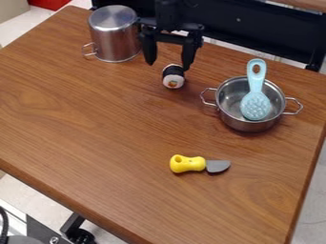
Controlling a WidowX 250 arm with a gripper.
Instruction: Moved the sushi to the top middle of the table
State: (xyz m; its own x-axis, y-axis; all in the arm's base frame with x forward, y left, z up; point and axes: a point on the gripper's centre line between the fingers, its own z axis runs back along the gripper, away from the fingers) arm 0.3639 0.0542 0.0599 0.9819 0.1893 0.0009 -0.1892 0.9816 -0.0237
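Note:
The black gripper (168, 66) hangs over the top middle of the table, its two fingers spread apart and pointing down. A sushi roll (173, 76), black around the side with a white end and an orange centre, lies on the wooden table (96, 124). It is just below the gap between the fingertips in the view, nearer the right finger; whether that finger touches it I cannot tell.
A steel pot (115, 35) stands left of the gripper, close to it. On the right, a two-handled pot (245, 125) holds a light blue brush (256, 102). A yellow-handled toy knife (188, 164) lies toward the front.

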